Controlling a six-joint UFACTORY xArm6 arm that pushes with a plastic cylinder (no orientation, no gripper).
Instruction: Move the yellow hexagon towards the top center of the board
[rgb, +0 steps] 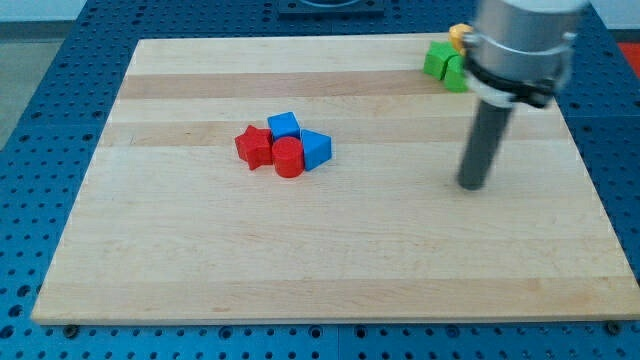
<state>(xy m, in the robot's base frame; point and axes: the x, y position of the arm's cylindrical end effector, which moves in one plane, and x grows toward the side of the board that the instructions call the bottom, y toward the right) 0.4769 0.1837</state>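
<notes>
A small part of a yellow block (458, 34) shows at the view's top right, mostly hidden behind my arm, so its shape is unclear. Two green blocks (437, 60) (456, 74) sit just below and left of it, touching each other. My tip (471, 186) rests on the board well below these blocks, right of centre, touching no block.
A cluster sits left of centre: a red star (254, 147), a red cylinder (288, 158), a blue cube (284, 126) and a blue triangular block (316, 149), all touching. The wooden board (200, 260) lies on a blue perforated table (40, 60).
</notes>
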